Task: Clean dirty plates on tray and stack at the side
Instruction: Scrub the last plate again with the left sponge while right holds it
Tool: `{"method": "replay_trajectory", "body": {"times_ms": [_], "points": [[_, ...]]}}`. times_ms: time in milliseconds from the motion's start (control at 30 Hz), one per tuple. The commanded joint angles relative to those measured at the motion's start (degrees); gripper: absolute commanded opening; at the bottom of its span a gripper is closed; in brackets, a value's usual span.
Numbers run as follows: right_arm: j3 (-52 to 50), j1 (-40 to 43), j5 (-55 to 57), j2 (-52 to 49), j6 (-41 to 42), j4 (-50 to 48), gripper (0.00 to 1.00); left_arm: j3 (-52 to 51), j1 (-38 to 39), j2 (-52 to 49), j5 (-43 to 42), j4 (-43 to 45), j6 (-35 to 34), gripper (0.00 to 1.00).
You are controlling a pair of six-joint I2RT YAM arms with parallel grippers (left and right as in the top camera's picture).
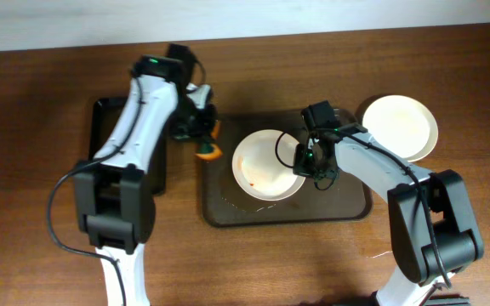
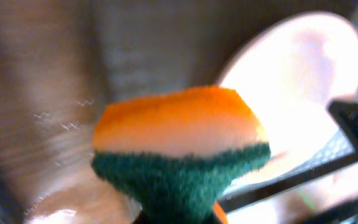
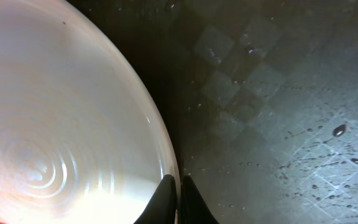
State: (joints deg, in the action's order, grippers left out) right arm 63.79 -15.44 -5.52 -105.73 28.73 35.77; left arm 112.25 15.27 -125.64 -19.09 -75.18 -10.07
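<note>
There are two plates, one stained plate (image 1: 262,170) and one clean plate (image 1: 400,126). Also one brown tray (image 1: 347,204), one black tray (image 1: 102,115) and one sponge (image 1: 209,151).

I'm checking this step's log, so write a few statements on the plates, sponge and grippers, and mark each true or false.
1. The left gripper holds an orange and green sponge. True.
2. The stained plate lies on the bare table. False: it lies on the brown tray.
3. The right gripper is shut on the stained plate's right rim. True.
4. The clean white plate also sits on the brown tray. False: it rests on the table, beyond the tray's far right corner.
5. The sponge is pressed onto the middle of the stained plate. False: it is by the tray's left edge, off the plate.
</note>
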Motion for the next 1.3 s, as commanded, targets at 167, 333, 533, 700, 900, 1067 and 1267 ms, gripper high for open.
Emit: {"method": "replay_trajectory", "body": {"times_ms": [167, 333, 533, 700, 900, 1067, 1267], "points": [[-0.90, -0.28, -0.33, 0.37, 0.72, -0.98, 0.04, -15.19, 13.16, 0.83, -4.68, 28.20, -13.79, 0.00], [-0.90, -0.28, -0.33, 0.37, 0.70, -1.09, 0.04, -20.39, 16.98, 0.83, -0.61, 35.65, -20.74, 0.00], [-0.90, -0.28, -0.31, 0.37, 0.70, -1.27, 0.04, -20.39, 17.75, 0.83, 0.87, 30.01, -19.82, 0.00], [-0.90, -0.28, -0.28, 0.37, 0.70, -1.36, 0.04, -22.01, 21.38, 0.72, 12.85, 29.14, -19.85, 0.00], [-0.90, -0.28, -0.28, 0.37, 0.46, -1.29, 0.04, -29.49, 21.75, 0.72, 34.64, 29.88, -19.63, 0.00], [-0.90, -0.28, -0.24, 0.37, 0.44, -1.33, 0.04, -28.96, 20.09, 0.74, 46.88, 31.82, -17.29, 0.00], [-0.90, -0.24, 0.11, 0.37, 0.42, -1.68, 0.04, -19.58, 20.13, 3.76, 47.43, 31.19, -17.29, 0.00]]}}
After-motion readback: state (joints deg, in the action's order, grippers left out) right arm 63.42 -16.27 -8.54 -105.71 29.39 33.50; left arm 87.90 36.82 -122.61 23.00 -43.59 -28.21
